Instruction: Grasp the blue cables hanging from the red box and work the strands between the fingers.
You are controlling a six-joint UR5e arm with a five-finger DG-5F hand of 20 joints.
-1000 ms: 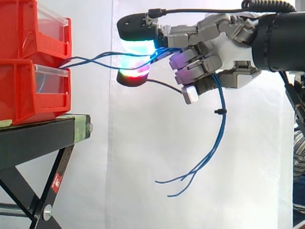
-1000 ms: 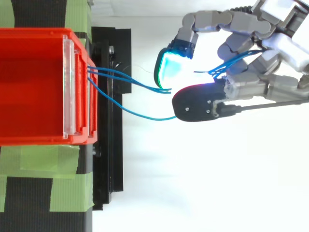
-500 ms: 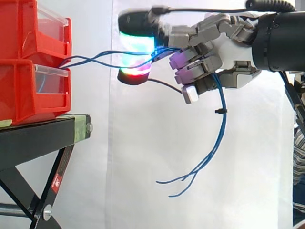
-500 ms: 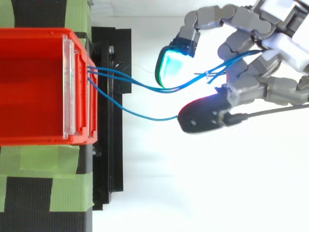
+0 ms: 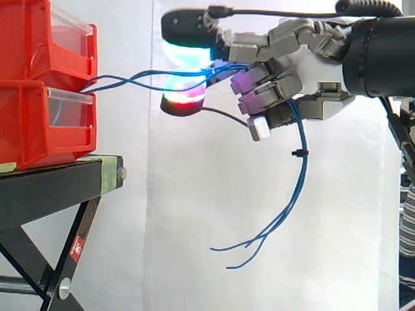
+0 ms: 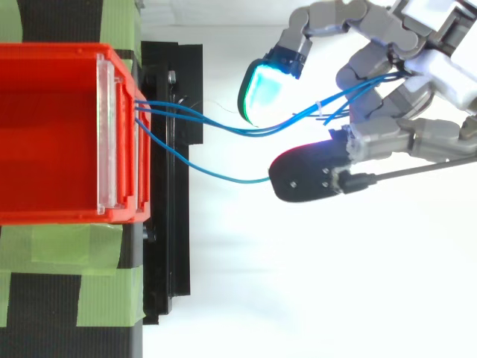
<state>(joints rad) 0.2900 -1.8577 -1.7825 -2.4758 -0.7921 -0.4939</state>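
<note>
A white curtain (image 5: pixel 194 227) hung behind everything. In front of it stood the black counter (image 5: pixel 52 188), striped with green tape (image 6: pixel 97 246) in the top view and cut off by the left edge in the side view. It carried the stacked red bins: the upper bin (image 5: pixel 39 39) sat on the lower bin (image 5: pixel 32 129), each with a clear front plate.

The hand (image 5: pixel 311 71) came in from the right, level with the bins and well apart from them. Its fingers (image 5: pixel 259 91) with magenta and white pads were curled in toward the palm and closed round the blue cables (image 6: pixel 209 127). A longer finger reached toward the bins with a cyan-green pad (image 6: pixel 261 89), and another held a red-glowing pad (image 5: pixel 185 103) below it. These pads stood apart, with the strands running through the gap between them.

The cables left the front of the lower bin just under the upper one and crossed the open gap to the hand in shallow curves. In the top view, a pair of strands brushed the edge of the cyan-green pad, and a single strand ran in behind the dark back of the other. Past the curled fingers the strands dropped loose, their free ends curling in mid-air.

A small black tie (image 5: pixel 297 152) gripped the hanging part. Where each strand sat inside the curled fingers could not be made out. Striped cloth (image 5: pixel 407 240) was cut off at the right edge.
</note>
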